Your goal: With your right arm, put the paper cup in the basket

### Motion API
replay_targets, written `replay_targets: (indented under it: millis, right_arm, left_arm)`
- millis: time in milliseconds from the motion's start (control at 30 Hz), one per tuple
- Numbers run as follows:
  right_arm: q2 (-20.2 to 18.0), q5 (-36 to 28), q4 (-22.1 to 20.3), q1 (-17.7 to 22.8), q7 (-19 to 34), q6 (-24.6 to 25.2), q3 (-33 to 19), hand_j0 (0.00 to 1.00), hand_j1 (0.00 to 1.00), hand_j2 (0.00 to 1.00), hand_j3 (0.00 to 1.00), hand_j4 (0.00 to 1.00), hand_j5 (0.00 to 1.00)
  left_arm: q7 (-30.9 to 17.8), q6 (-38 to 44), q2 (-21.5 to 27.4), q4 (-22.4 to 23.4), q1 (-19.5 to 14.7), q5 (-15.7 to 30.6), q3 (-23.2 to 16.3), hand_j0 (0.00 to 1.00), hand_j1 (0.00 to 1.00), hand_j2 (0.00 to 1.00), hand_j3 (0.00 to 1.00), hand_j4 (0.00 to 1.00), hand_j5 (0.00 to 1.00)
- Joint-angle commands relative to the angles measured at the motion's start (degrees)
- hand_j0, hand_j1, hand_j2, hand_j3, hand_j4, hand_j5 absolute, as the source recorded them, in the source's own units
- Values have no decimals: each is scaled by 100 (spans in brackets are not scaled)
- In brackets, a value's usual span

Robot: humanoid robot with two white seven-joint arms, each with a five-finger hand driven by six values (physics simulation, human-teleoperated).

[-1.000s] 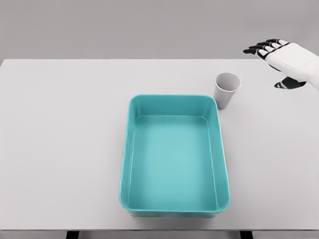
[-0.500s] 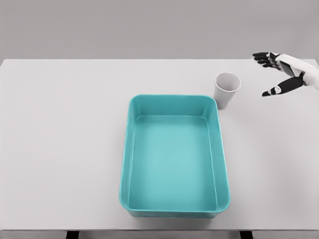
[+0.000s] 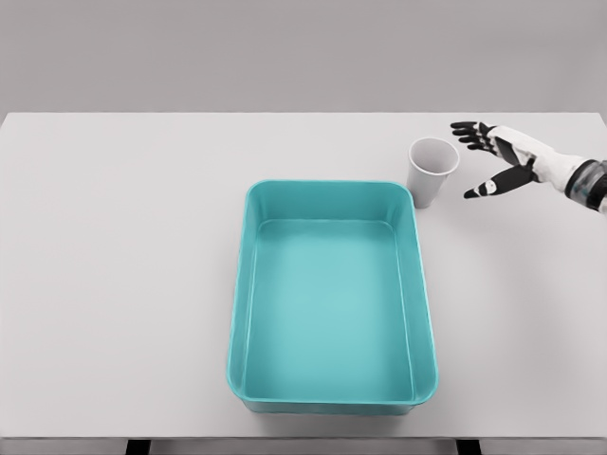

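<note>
The white tabletop [image 3: 123, 284] carries a teal basket [image 3: 242, 284], empty, near the middle. Just beyond its far right corner stands the paper cup [image 3: 432, 171], upright, apparently not quite touching the rim. The right robot hand [image 3: 495, 158] hovers just beside the cup, fingers spread, thumb apart, holding nothing. A careless sideways approach could tip the light cup over.
</note>
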Motion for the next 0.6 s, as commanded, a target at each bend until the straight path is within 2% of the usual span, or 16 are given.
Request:
replay_targets:
  millis: [0, 567]
  right_arm:
    - [49, -15, 10, 0, -1, 5, 2, 99, 99, 99, 99, 99, 99]
    - [84, -15, -34, -9, -1, 5, 55, 99, 99, 99, 99, 99, 99]
  left_arm:
    - [-1, 0, 0, -2, -9, 3, 2, 100, 100, 100, 100, 100, 100]
    - [-1, 0, 0, -2, 0, 3, 2, 100, 100, 100, 100, 100, 100]
